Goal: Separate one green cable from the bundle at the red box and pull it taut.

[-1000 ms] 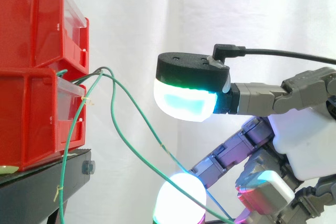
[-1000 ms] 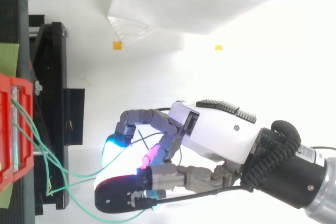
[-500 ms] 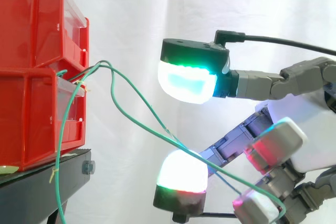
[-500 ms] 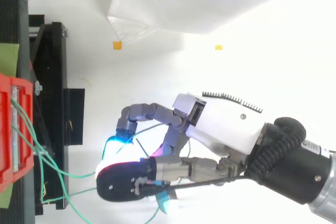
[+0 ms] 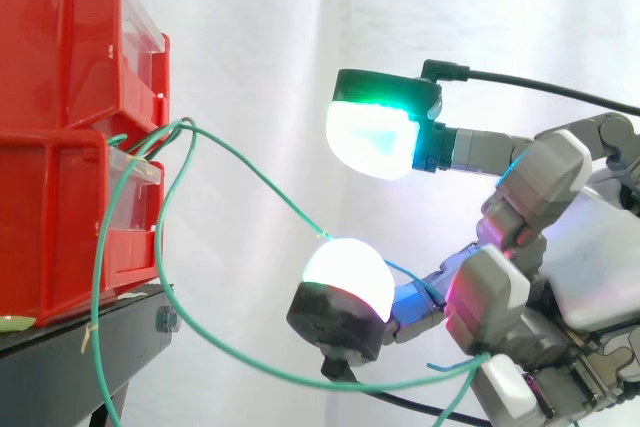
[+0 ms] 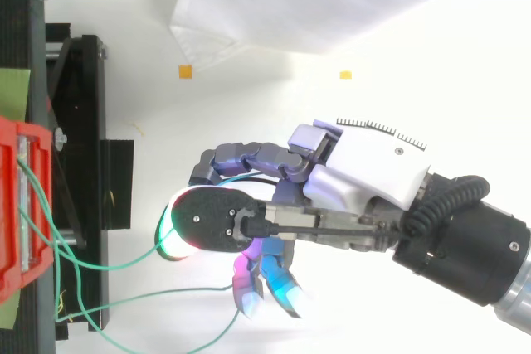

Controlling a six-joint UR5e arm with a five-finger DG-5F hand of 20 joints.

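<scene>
The task is at its middle, in my judgement: a cable is taken, but nothing is taut yet.

The hand (image 6: pixel 365 173) is closed in a curl. Its lower fingers (image 5: pixel 495 297) are bent inward, and the lower green cable (image 5: pixel 260 375) runs in between them, so the hand seems to hook this cable. Two pads stand forward of the palm, one above the other with a gap: a green-cyan pad (image 5: pixel 372 139) on top and a white pad (image 5: pixel 345 265) under it.

The red box (image 5: pixel 60 227) is well apart from the hand, beyond its fingertips, on a black stand (image 5: pixel 120 332). The bundle (image 5: pixel 165 137) comes out at the front edge of the box. From there the upper green cable (image 5: pixel 260 179) goes in a soft curve toward the hand and passes behind the white pad; I cannot tell if it is held. The lower green cable drops from the bundle, makes a deep loose loop below the fingertips and rises to the curled fingers. A third strand (image 5: pixel 95 287) hangs down beside the box, away from the hand.

What is done: the hand has contact with a cable. What is left: two strands reach the hand, so the separation of one is not sure, and the loop must be pulled out by moving the hand away from the box until the cable becomes straight.
</scene>
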